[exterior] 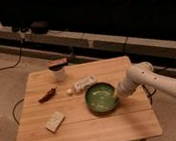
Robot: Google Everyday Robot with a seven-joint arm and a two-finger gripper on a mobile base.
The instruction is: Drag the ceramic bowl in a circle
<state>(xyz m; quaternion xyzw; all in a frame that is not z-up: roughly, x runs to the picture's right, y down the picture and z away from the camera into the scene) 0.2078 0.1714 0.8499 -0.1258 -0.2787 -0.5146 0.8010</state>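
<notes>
Gripper (117, 94) at the ceramic bowl's (101, 99) right rim; it grips the rim.
Hold steady contact and sweep slowly, so the bowl slides without tipping.

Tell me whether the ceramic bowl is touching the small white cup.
No, the ceramic bowl sits clear of the white cup, with the pincer at the bowl's rim opposite the cup.

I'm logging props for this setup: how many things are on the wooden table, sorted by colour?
Green: 1, the ceramic bowl.
White or pale: 4, the lidded cup, the lying bottle, the small round piece, the flat packet.
Dark reddish: 1, the long item.
Total: 6.
Not counted: the gripper, at the bowl's right rim.
</notes>
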